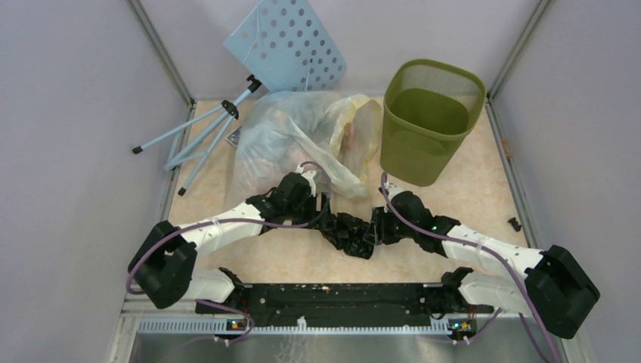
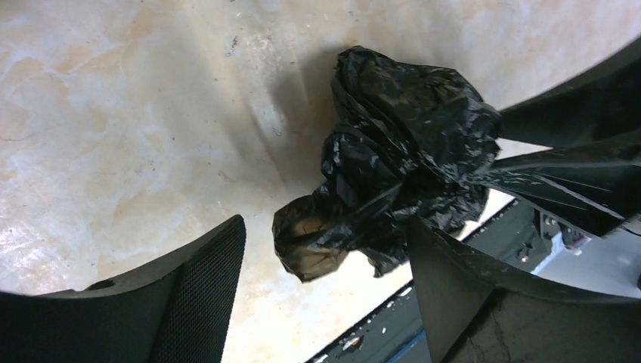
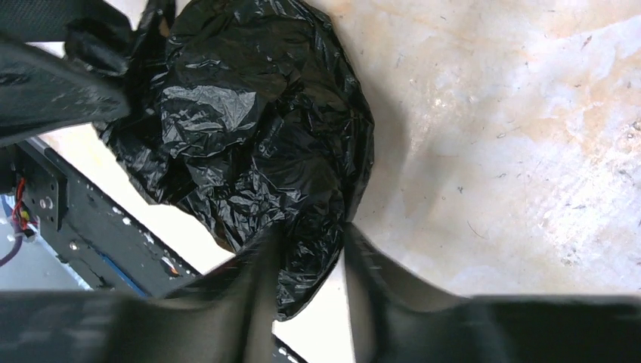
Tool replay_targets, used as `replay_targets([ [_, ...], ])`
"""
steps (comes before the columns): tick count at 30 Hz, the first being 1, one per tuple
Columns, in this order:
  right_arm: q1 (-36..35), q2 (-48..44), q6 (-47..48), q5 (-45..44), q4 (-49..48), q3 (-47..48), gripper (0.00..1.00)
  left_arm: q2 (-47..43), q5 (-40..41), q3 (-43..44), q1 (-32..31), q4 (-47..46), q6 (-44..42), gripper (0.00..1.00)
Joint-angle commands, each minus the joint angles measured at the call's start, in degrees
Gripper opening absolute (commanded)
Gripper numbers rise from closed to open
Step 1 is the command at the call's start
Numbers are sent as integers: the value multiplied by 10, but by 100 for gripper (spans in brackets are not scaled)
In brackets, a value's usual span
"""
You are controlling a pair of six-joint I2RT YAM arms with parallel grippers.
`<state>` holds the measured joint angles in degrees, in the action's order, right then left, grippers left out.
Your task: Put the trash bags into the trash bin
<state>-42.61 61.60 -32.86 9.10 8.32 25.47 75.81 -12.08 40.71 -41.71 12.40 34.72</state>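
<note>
The black trash bag (image 1: pixel 349 236) is a crumpled wad between my two grippers, near the table's front middle. In the right wrist view the bag (image 3: pixel 249 128) fills the upper left, and my right gripper (image 3: pixel 312 231) is closing on its lower fold. My right gripper (image 1: pixel 380 227) touches the bag's right side. My left gripper (image 2: pixel 326 227) is open wide, with the bag (image 2: pixel 408 144) just beyond its fingertips and close to the right finger (image 2: pixel 461 287). My left gripper (image 1: pixel 325 218) is at the bag's left side. The olive-green trash bin (image 1: pixel 431 121) stands upright at the back right.
A large translucent yellowish bag (image 1: pixel 302 140) lies behind the arms, beside the bin. A pale blue perforated board (image 1: pixel 291 41) on tripod legs (image 1: pixel 204 132) leans at the back left. A small black part (image 1: pixel 515 224) lies by the right wall. A black rail (image 1: pixel 332 295) runs along the near edge.
</note>
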Motion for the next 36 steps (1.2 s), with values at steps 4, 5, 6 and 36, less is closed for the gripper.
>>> replay_targets([
  [4,-5,-7,-17,-12,-33,-5,3,30,29,-29,0,-98,27,43],
  [5,-5,-13,-21,-22,-26,-3,0,30,35,-31,1,-101,30,31],
  [6,-5,-22,-24,-34,-17,-1,0,28,43,-33,1,-102,32,21],
  [36,9,-159,-105,-402,252,66,26,-232,107,-97,147,38,52,0],
])
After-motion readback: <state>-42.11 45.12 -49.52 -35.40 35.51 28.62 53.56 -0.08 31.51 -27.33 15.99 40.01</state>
